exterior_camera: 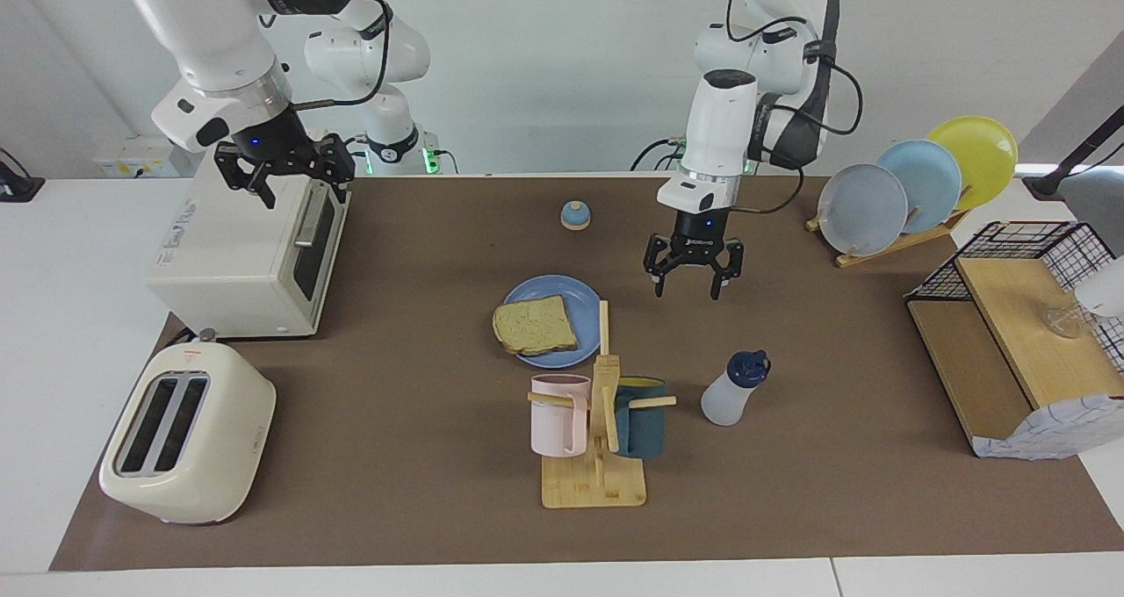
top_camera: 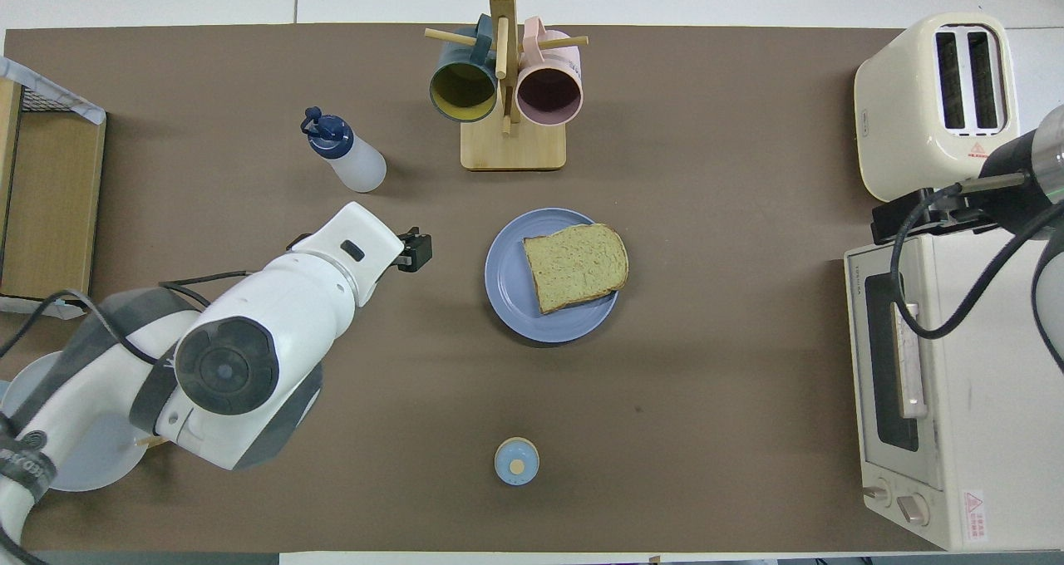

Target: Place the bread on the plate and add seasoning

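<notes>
Toast (exterior_camera: 535,325) lies on our blue plate (exterior_camera: 555,291); seasoning bottle (exterior_camera: 734,389) stands free; left gripper (exterior_camera: 693,273) and right gripper (exterior_camera: 283,176) hang, fingers spread.

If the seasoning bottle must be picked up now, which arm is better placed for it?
Left. The left tool hangs open over the brown mat, close to the seasoning bottle. The right tool, also open, is over the toaster oven at the other end of the table.
</notes>
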Controlling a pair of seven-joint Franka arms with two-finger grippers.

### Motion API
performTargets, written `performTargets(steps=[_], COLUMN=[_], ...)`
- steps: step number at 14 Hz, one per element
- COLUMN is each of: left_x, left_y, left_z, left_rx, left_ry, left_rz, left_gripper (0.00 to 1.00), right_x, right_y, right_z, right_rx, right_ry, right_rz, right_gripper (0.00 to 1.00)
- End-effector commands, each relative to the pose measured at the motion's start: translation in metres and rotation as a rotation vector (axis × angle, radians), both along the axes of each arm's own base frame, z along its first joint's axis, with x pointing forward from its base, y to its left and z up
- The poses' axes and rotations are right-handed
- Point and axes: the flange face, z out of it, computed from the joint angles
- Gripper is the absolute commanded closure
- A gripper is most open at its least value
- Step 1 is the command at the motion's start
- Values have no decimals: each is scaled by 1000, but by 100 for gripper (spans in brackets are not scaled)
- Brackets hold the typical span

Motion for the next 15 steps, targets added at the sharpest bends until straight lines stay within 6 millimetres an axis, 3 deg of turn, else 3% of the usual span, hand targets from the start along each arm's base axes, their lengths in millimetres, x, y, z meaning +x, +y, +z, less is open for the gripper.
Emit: performTargets(steps=[1,3,5,8,10,12,13,15], left_x=[21,31,44,42,40,39,38,39], left_y=[5,30,82,164,227,272,283,280], left_z=[57,99,120,135,132,133,133,134], left_rx=[24,42,54,92,89,95,109,119], left_ry=[116,212,286,360,402,404,402,394], left_rz=[6,-62,-102,-174,-163,-199,-261,-292], left_gripper=[0,0,0,0,0,0,0,0], right_x=[-1,-1,-1,-1,-1,-1,-1,-1], right_y=[-5,-4,-6,-5,-5,-5,-5,-5], right_z=[3,3,3,2,2,2,2,2], right_rx=[23,23,23,23,24,24,24,24], right_ry=[-5,-5,-5,-4,-2,-2,-2,-2], right_rz=[2,3,0,2,2,0,0,0], right_gripper=[0,0,0,0,0,0,0,0])
